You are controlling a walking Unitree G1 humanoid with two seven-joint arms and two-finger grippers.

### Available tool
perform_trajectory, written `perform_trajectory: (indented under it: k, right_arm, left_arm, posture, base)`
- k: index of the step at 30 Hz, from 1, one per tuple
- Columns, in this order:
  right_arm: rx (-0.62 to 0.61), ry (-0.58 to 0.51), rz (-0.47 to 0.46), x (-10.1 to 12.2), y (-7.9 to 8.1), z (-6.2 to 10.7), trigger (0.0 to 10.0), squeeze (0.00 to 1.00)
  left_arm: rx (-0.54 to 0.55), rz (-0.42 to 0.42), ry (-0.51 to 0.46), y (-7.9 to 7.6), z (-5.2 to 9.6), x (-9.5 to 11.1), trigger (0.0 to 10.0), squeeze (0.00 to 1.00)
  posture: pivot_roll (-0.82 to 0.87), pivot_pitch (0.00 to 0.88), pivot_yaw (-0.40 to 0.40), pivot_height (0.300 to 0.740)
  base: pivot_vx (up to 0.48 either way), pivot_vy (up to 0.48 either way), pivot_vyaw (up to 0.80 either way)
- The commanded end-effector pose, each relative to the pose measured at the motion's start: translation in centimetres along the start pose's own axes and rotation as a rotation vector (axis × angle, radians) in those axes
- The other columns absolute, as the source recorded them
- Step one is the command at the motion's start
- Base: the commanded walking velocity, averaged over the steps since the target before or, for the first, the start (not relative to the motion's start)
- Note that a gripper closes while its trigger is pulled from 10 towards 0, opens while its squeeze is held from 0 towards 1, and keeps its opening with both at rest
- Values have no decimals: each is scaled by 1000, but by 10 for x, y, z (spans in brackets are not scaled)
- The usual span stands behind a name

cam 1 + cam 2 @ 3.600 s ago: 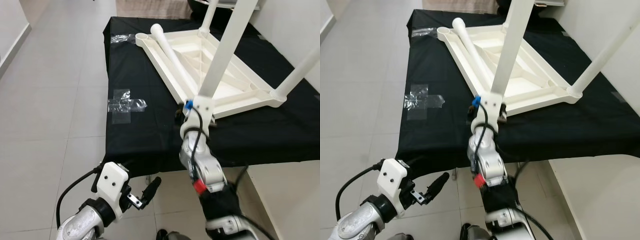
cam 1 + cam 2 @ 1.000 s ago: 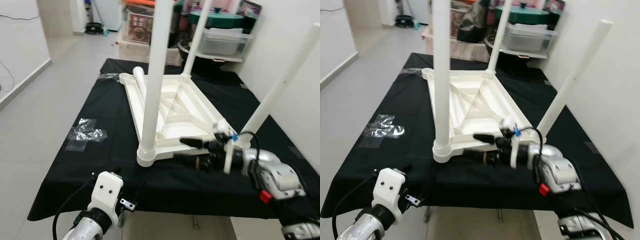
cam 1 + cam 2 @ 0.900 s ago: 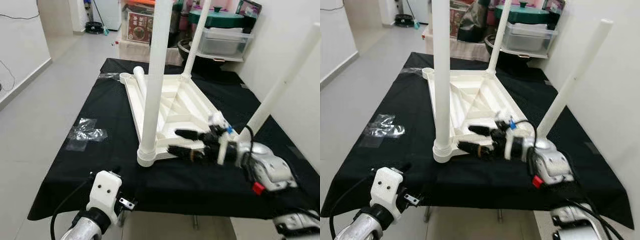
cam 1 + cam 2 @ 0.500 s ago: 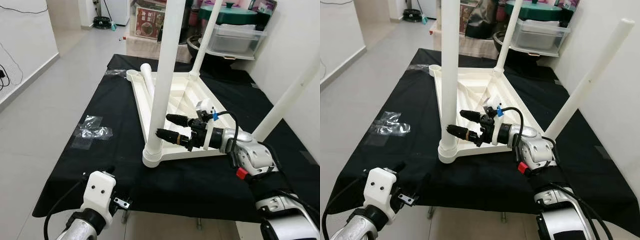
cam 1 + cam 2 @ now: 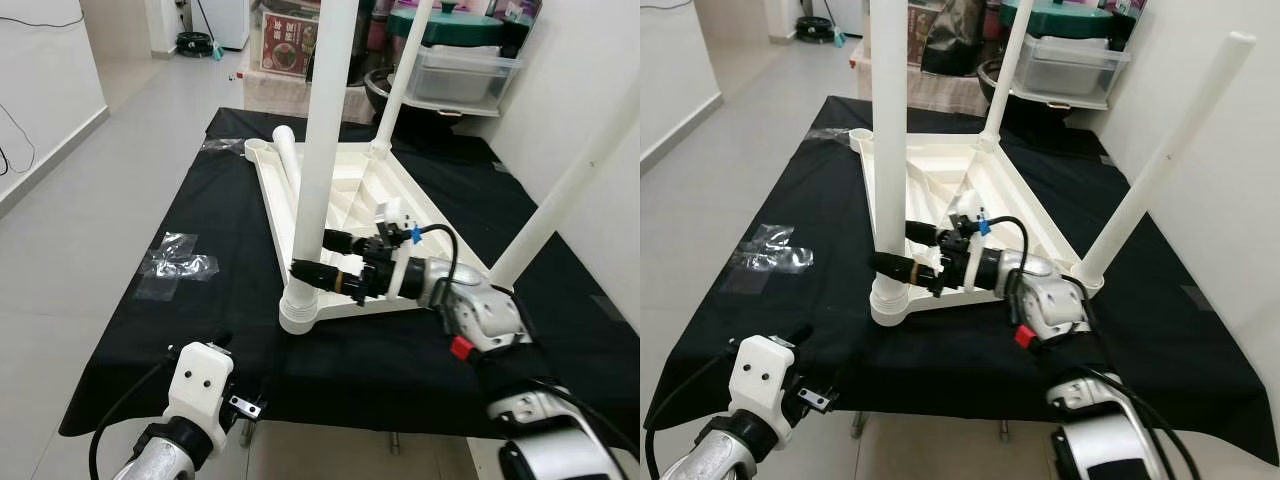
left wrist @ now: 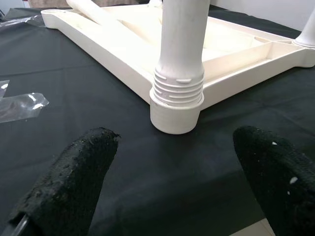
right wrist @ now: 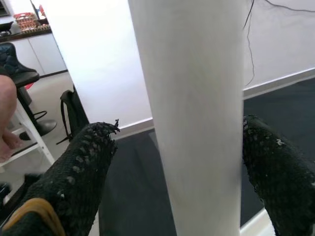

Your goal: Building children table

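Note:
A white children's table (image 5: 352, 196) lies upside down on a black cloth (image 5: 210, 300). Three legs stand upright in its corners. A loose fourth leg (image 5: 290, 160) lies on the underside beside the bare far-left socket (image 5: 257, 150). My right gripper (image 5: 314, 252) is open, one finger on each side of the near-left leg (image 5: 325, 120), low above its threaded base (image 6: 177, 93). In the right wrist view the leg (image 7: 197, 108) stands between the fingers (image 7: 74, 172). My left gripper (image 6: 172, 187) is open and low at the cloth's near edge, pointing at that base.
Crumpled clear tape (image 5: 180, 268) lies on the cloth's left side, and more (image 5: 225, 145) at the far-left corner. Storage bins and a lidded pot (image 5: 460, 60) stand behind the table. A wall runs close on the right; tiled floor (image 5: 70, 200) lies to the left.
My right gripper has risen and turned at the near-left leg, and its fingers now straddle it. The head camera has shifted slightly. The left arm stays low.

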State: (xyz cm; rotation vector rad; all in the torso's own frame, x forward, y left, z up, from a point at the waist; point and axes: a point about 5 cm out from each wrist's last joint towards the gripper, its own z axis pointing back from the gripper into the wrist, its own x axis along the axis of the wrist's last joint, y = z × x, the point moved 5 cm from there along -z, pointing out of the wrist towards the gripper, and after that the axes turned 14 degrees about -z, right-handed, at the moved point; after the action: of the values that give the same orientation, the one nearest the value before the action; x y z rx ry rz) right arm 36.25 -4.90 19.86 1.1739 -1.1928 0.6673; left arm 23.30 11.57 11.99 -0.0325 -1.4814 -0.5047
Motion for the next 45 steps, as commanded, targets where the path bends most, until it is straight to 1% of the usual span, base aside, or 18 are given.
perform_trajectory:
  k: [1, 13, 23, 24, 26, 27, 32, 34, 35, 36, 37, 38, 40, 41, 42, 43, 44, 45]
  right_arm:
    - [-27, -12, 14, 3, -4, -5, 10000, 0]
    - [13, -55, -1, 5, 7, -27, 10000, 0]
    - [-56, -135, -4, 18, -1, -38, 10000, 0]
    - [-67, -147, -7, 20, -2, -39, 4588, 0]
    - [-67, -147, -7, 20, -2, -39, 4588, 0]
    - [-75, -154, -11, 19, -2, -38, 0, 0]
    - [-93, -158, -13, 11, 0, -32, 0, 0]
    - [-120, -157, -8, 3, 3, -25, 0, 0]
    - [-120, -157, -8, 3, 3, -25, 0, 0]
    - [-153, -157, -3, -1, 3, -20, 0, 0]
    - [-226, -169, 12, -4, 0, -13, 0, 0]
    - [-226, -169, 12, -4, 0, -13, 0, 0]
    - [-358, -199, 37, -7, -7, -1, 0, 0]
    - [-358, -199, 37, -7, -7, -1, 0, 0]
    - [-451, -218, 51, -7, -13, 7, 0, 0]
    - [-587, -239, 70, -7, -21, 18, 0, 0]
    - [-587, -239, 70, -7, -21, 18, 0, 0]
    - [-712, -262, 75, -8, -29, 29, 0, 0]
  left_arm:
    - [-13, 11, -14, -3, 1, 3, 10000, 0]
    - [-17, 14, -14, -5, 1, 3, 10000, 0]
    - [-18, 14, -12, -6, 1, 3, 10000, 0]
    - [-18, 14, -12, -6, 1, 3, 10000, 0]
    - [-18, 14, -12, -6, 1, 3, 10000, 0]
    - [-20, 13, -12, -6, 0, 3, 10000, 0]
    - [-22, 11, -12, -6, -1, 2, 10000, 0]
    - [-24, 10, -12, -6, -3, 1, 10000, 0]
    - [-24, 10, -12, -6, -3, 1, 10000, 0]
    - [-24, 9, -13, -5, -3, 1, 10000, 0]
    - [-22, 5, -14, -3, -5, 1, 10000, 0]
    - [-22, 5, -14, -3, -5, 1, 10000, 0]
    - [-18, -5, -17, 0, -8, 0, 10000, 0]
    - [-18, -5, -17, 0, -8, 0, 10000, 0]
    - [-17, -8, -20, 2, -9, 1, 10000, 0]
    - [-18, -14, -23, 4, -10, 1, 10000, 0]
    - [-18, -14, -23, 4, -10, 1, 10000, 0]
    - [-19, -16, -27, 4, -11, 2, 10000, 0]
  posture:
    - [151, 77, -147, 740]
    - [151, 80, -151, 740]
    - [151, 80, -153, 740]
    - [151, 80, -153, 740]
    - [151, 80, -153, 740]
    - [147, 78, -150, 740]
    - [141, 78, -148, 740]
    - [136, 72, -143, 740]
    - [136, 72, -143, 740]
    - [136, 72, -143, 740]
    - [127, 67, -137, 740]
    - [127, 67, -137, 740]
    - [122, 67, -134, 740]
    - [122, 67, -134, 740]
    - [117, 62, -127, 740]
    - [110, 59, -123, 740]
    - [110, 59, -123, 740]
    - [110, 59, -123, 740]
  base:
    - [0, 0, 0]
    - [0, 0, 0]
    - [0, 0, 0]
    - [0, 0, 0]
    - [0, 0, 0]
    - [0, 0, 0]
    - [0, 0, 0]
    - [0, 0, 0]
    - [0, 0, 0]
    - [0, 0, 0]
    - [0, 0, 0]
    - [0, 0, 0]
    - [0, 0, 0]
    - [0, 0, 0]
    - [0, 0, 0]
    - [0, 0, 0]
    - [0, 0, 0]
    - [0, 0, 0]
